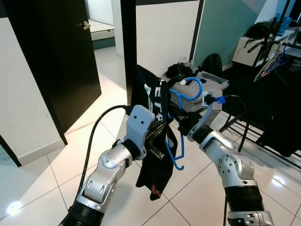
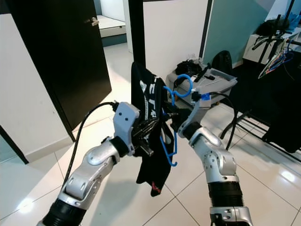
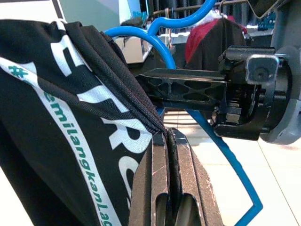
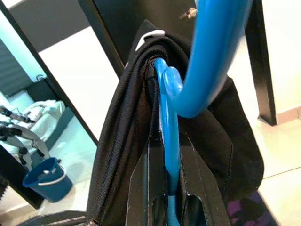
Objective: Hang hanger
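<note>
Both grippers are raised in front of the robot over the white tiled floor (image 1: 42, 174) — the left gripper (image 1: 157, 136) pinches the black shirt (image 1: 149, 101) between closed fingers, and the right gripper (image 1: 181, 123) clamps the blue hanger (image 1: 188, 92) that carries this shirt — with a clothes rack (image 1: 275, 56) well apart at the right.

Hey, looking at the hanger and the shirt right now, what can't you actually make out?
- Blue hanger: its far shoulder is hidden under the black shirt in the eye views.
- Shirt lettering: cut by folds and the frame edge in the left wrist view.
- Clothes rack: cut off by the right edge, its bar too small to judge.
</note>
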Motion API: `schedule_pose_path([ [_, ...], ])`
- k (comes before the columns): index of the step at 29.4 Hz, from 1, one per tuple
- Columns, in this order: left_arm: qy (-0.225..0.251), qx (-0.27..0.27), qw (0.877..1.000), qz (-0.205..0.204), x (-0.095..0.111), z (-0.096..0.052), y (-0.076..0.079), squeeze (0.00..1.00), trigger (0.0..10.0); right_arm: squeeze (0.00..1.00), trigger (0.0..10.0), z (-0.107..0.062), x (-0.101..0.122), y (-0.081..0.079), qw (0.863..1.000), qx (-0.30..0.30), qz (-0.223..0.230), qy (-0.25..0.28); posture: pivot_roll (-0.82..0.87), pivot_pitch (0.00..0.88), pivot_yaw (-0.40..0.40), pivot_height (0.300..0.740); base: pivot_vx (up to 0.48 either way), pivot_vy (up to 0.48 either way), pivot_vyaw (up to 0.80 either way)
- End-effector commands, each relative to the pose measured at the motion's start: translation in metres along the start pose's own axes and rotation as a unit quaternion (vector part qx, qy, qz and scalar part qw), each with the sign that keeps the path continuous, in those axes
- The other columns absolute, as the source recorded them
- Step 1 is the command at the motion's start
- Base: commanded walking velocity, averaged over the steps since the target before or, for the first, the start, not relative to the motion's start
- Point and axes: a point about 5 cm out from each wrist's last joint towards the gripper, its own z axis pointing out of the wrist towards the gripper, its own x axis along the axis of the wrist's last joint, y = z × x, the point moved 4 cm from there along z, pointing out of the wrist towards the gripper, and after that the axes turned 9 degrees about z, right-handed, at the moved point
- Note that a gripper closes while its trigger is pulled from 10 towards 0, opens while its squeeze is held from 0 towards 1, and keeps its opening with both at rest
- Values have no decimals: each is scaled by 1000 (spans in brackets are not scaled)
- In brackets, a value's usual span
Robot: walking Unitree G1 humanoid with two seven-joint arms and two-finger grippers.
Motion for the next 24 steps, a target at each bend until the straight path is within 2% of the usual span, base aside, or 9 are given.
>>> schedule_pose_path([
  [1,-39,15,999,3,-19,-5,-5,0,10000,0,10000,0,6,1,999,-11,-26,16,-8,0,-4,740,0,0,0],
  [3,-39,15,999,3,-19,-5,-5,0,10000,0,10000,0,6,1,999,-11,-26,16,-8,0,-4,740,0,0,0],
  [4,-55,47,997,7,-27,-9,-17,0,10000,0,10000,-4,1,13,998,-39,-36,13,1,0,-3,740,0,0,0],
  [6,-55,47,997,7,-27,-9,-17,0,10000,0,10000,-4,1,13,998,-39,-36,13,1,0,-3,740,0,0,0],
  [7,-95,105,990,14,-52,-26,-39,0,10000,0,10000,-21,-19,48,994,-99,-54,-8,18,0,-12,740,0,0,0],
  [8,-95,105,990,14,-52,-26,-39,0,10000,0,10000,-21,-19,48,994,-99,-54,-8,18,0,-12,740,0,0,0],
  [9,-123,128,984,20,-69,-39,-47,0,10000,0,10000,-32,-34,63,991,-118,-64,-27,21,0,-15,740,0,0,0],
  [12,-140,143,980,17,-80,-46,-49,0,10000,0,10000,-37,-43,65,990,-118,-69,-40,35,0,-26,740,0,0,0],
  [24,-111,171,979,-21,-77,-45,-54,0,10000,0,10000,-38,-43,69,990,-113,-66,-45,68,0,-79,740,0,0,0],
])
